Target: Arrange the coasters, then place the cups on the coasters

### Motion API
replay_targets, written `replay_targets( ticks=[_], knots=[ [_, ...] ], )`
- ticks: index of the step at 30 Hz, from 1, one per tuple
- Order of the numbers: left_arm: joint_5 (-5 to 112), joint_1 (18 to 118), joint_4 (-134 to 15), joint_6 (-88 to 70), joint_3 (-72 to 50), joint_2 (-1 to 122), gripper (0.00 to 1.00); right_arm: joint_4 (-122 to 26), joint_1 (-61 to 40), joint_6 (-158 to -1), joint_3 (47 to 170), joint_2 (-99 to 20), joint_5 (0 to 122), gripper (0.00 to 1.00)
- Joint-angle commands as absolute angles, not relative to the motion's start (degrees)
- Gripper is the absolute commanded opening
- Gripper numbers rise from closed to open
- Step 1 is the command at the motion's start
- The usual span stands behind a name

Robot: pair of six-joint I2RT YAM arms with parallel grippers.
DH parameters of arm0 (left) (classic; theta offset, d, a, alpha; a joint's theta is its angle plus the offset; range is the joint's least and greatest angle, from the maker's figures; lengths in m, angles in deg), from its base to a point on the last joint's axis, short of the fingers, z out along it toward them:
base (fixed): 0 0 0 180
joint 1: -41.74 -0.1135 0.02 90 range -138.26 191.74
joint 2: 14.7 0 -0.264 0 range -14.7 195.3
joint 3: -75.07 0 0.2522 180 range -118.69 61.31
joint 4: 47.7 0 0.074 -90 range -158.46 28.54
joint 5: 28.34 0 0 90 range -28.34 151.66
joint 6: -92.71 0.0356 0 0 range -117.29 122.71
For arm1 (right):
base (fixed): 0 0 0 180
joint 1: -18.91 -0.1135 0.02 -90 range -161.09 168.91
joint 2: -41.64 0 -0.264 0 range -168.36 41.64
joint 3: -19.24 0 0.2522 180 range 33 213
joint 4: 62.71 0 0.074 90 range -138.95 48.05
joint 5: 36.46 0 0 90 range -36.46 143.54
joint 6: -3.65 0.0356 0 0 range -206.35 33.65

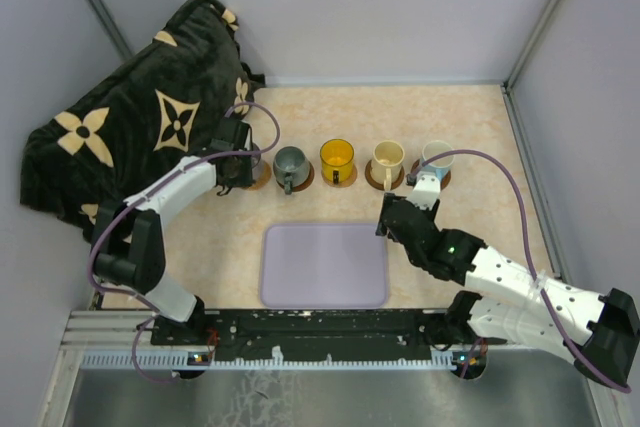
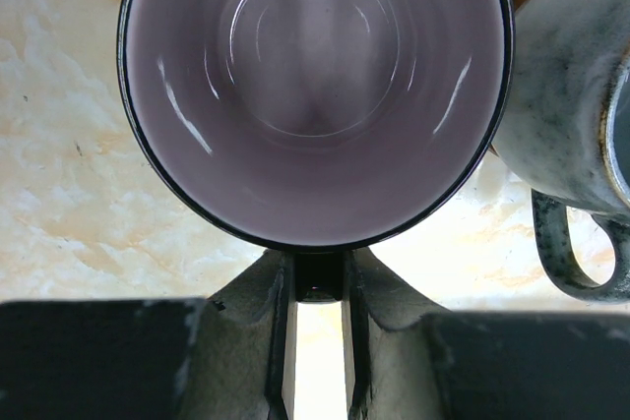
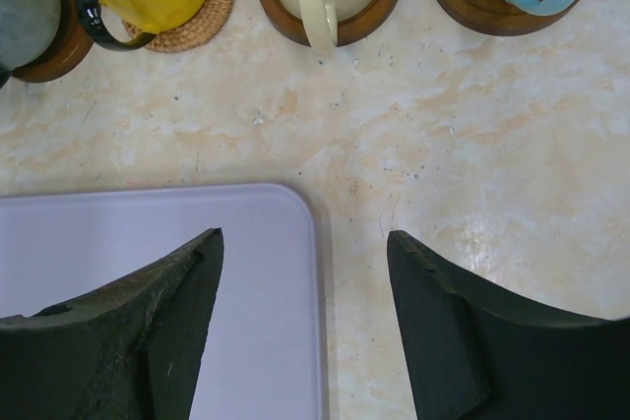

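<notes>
Black and white, your left arm (image 1: pixel 170 192) reaches forward to the left end of a row of cups. Your right arm (image 1: pixel 500 277) bends in low from the right, its wrist near the middle of the table.

The left gripper (image 2: pixel 317 274) is pinched together on the dark handle (image 2: pixel 318 289) of the purple cup (image 2: pixel 315 86), which stands upright, seen from straight above. The right gripper (image 3: pixel 303 238) has its fingers spread apart and holds nothing. It hangs over the tray's far right corner.

The cups stand in a line across the far half of the table. Left to right: the purple cup, a grey-green cup (image 1: pixel 290 160), a yellow cup (image 1: pixel 337 156), a cream cup (image 1: pixel 388 157) and a light blue cup (image 1: pixel 437 155). The right-hand four sit on round brown coasters (image 3: pixel 369 29); the yellow one's is a paler woven coaster (image 3: pixel 207 22). A brown sliver shows beside the purple cup, but you cannot tell whether the cup rests on it.

The table (image 1: pixel 470 117) is pale marbled beige. A lavender tray (image 1: pixel 325 265) lies at the near middle. A black blanket (image 1: pixel 130 117) with tan flowers is heaped at the far left. Grey walls (image 1: pixel 400 7) enclose the space.
</notes>
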State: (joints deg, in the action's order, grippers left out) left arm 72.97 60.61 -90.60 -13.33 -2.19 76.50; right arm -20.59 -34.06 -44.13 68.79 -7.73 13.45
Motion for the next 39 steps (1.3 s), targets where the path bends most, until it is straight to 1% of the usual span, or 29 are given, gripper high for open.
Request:
replay_targets(
  ticks=[1, 31, 39],
  knots=[
    [72.7, 60.2, -87.4, -13.2, -3.4, 76.6, 0.0, -21.5, -34.0, -43.4, 71.6, -7.5, 11.6, 0.68],
    [72.6, 60.0, -84.5, -15.2, -1.1, 78.1, 0.0, -22.3, -34.0, -42.8, 70.5, -7.9, 12.8, 0.68],
    [72.8, 60.0, -83.9, -15.8, -0.1, 78.1, 0.05, -22.1, -34.0, -42.5, 70.2, -7.8, 13.0, 0.68]
  ],
)
